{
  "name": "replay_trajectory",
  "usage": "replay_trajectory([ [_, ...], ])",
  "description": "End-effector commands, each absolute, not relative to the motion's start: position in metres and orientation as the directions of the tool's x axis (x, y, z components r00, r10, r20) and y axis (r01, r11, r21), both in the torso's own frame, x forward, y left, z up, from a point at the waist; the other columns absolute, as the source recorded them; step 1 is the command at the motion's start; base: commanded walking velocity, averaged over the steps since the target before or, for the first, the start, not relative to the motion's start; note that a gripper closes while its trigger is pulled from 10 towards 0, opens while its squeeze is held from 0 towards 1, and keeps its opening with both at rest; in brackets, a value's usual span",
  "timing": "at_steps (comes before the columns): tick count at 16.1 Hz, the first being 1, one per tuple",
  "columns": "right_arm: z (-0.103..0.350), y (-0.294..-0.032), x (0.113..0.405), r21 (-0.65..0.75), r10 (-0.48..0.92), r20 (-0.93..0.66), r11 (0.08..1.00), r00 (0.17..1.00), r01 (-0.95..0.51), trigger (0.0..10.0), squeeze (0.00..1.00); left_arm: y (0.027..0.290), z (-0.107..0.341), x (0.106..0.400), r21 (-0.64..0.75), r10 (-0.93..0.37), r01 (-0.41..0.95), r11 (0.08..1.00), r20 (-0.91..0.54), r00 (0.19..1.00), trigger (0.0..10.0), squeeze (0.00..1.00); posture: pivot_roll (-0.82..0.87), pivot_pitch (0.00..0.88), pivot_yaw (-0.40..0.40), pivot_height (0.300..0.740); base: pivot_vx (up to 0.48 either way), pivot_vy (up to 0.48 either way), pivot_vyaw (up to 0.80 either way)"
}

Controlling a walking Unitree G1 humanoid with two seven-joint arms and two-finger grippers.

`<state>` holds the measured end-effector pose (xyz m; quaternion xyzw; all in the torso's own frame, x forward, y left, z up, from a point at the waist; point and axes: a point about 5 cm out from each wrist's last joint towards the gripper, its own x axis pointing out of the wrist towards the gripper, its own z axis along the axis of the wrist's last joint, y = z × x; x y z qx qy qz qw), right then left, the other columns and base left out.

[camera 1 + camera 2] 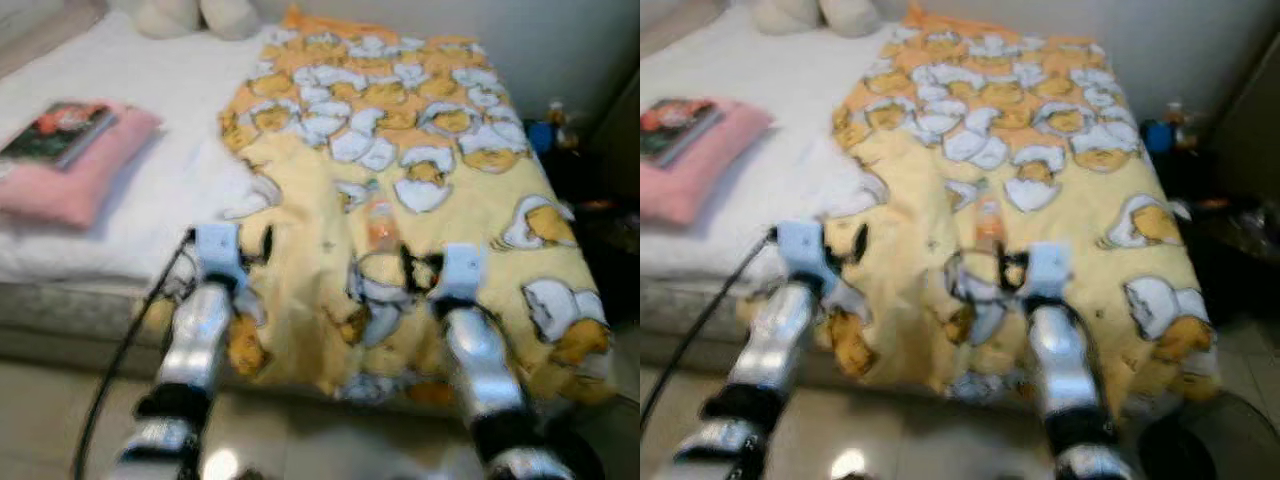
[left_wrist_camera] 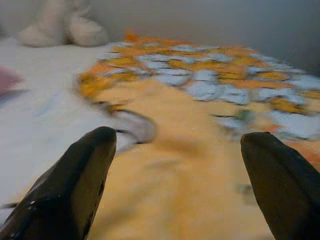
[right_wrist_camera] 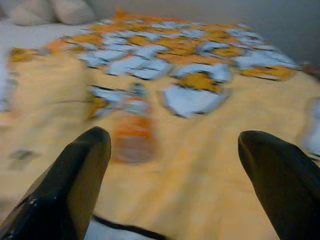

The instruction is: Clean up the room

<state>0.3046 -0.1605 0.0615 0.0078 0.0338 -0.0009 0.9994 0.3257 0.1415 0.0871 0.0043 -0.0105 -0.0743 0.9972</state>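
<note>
A clear plastic bottle (image 1: 380,225) with an orange label lies on a yellow blanket (image 1: 470,200) printed with egg cartoons, which covers the right half of the bed. My right gripper (image 1: 420,268) hovers open over the blanket's near end, a short way in front of the bottle (image 3: 131,127), which sits toward its left finger (image 3: 75,185). Also open, my left gripper (image 1: 252,245) stands over the blanket's left edge with nothing between its fingers (image 2: 75,185). The views are blurred.
A pink pillow (image 1: 75,175) with a book (image 1: 58,132) on it lies on the white sheet at the left. A pale soft toy (image 1: 195,15) sits at the head of the bed. Dark furniture with small items (image 1: 545,130) stands to the right. Tiled floor (image 1: 40,410) is below.
</note>
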Motion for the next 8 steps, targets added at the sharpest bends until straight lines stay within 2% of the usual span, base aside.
replay_trajectory([
  [1, 0.0688, -0.1587, 0.3097, 0.031, 0.001, -0.044, 1.000, 0.999, 0.000, 10.0, 0.00, 0.1455, 0.0913, 0.3280, 0.021, -0.141, 0.140, 0.990, 0.030, 0.990, 10.0, 0.00, -0.02, 0.000, -0.002, 0.740, 0.480, 0.000, 0.00],
  [8, 0.0714, -0.1583, 0.3141, 0.022, 0.012, -0.045, 1.000, 0.999, -0.011, 10.0, 0.00, 0.1434, 0.0951, 0.3318, 0.028, -0.152, 0.151, 0.988, 0.036, 0.988, 10.0, 0.00, -0.02, 0.000, -0.002, 0.740, 0.480, 0.000, 0.00],
])
